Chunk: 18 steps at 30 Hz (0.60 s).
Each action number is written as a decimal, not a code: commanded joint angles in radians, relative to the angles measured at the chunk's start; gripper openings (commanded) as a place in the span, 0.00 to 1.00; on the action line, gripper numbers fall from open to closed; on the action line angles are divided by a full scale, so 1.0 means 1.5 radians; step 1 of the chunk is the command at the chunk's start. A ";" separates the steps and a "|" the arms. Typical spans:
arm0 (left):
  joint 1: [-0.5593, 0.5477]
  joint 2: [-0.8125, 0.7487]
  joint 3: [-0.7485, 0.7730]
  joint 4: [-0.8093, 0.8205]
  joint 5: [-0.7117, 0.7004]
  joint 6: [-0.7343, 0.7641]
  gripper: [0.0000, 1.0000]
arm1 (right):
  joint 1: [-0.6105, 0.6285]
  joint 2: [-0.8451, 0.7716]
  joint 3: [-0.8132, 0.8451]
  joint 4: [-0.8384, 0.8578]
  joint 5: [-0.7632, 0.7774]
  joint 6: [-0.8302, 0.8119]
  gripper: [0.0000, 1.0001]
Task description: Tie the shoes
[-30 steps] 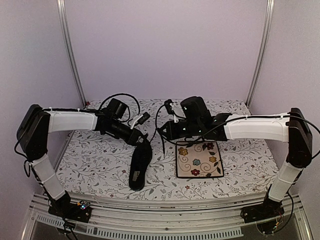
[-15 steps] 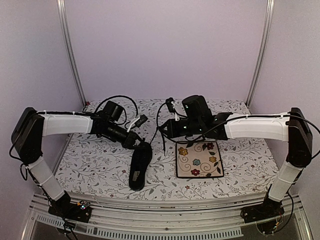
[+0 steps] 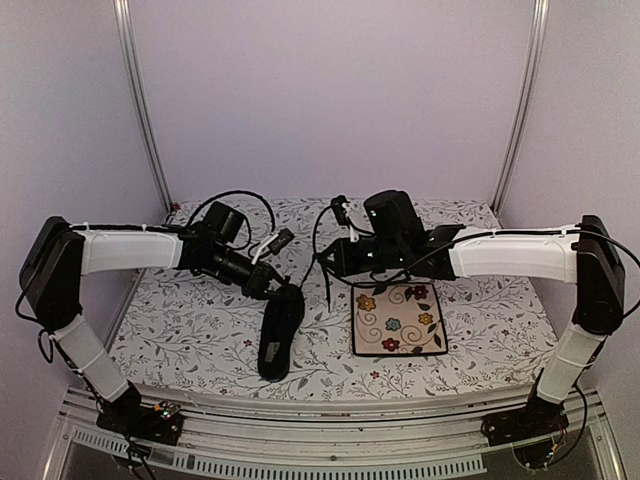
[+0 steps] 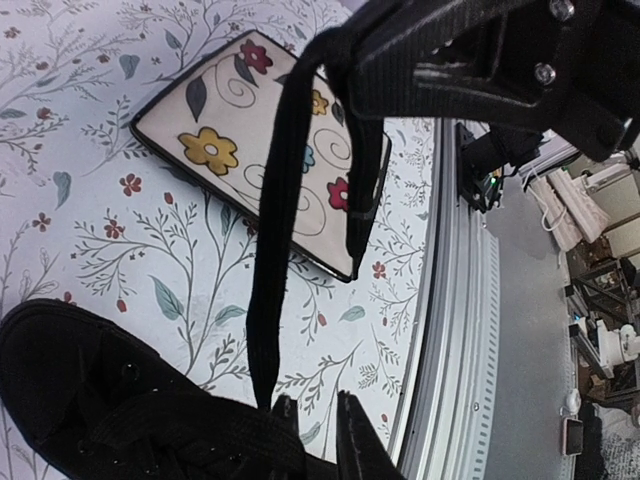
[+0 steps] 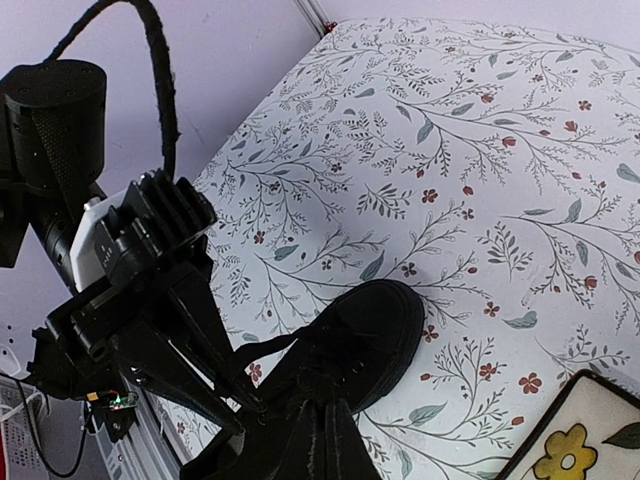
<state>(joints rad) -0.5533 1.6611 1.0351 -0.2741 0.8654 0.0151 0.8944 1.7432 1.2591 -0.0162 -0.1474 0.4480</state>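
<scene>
The shoe (image 3: 279, 330) lies just left of the plate (image 3: 397, 318). The right gripper (image 3: 328, 262), above the plate's far-left corner, is clamped on a lace (image 4: 275, 230) that runs taut down to the shoe. The left gripper (image 3: 272, 288) sits low on the shoe's lacing with its fingers close together; I cannot tell whether they pinch anything. The crossing will likely go best with steady, gentle tension, so the shoe does not drag toward the plate.

One shoe (image 3: 280, 330), seemingly, one plate (image 3: 395, 322), two arms (image 3: 130, 245) (image 3: 510, 255)
</scene>
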 commanded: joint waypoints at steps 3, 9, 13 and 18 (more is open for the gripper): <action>0.006 0.018 0.010 0.010 -0.029 0.003 0.15 | -0.004 -0.006 0.021 0.008 -0.026 -0.001 0.02; 0.006 0.027 0.017 0.012 -0.049 0.002 0.18 | -0.004 -0.009 0.021 0.018 -0.045 0.000 0.02; 0.005 0.035 0.023 0.012 -0.036 0.003 0.22 | -0.004 -0.007 0.024 0.027 -0.057 0.003 0.02; 0.003 0.043 0.026 0.013 -0.045 0.003 0.28 | -0.003 -0.001 0.034 0.031 -0.066 0.005 0.02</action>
<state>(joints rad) -0.5533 1.7023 1.0489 -0.2722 0.8017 0.0147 0.8944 1.7432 1.2716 -0.0044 -0.2207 0.4488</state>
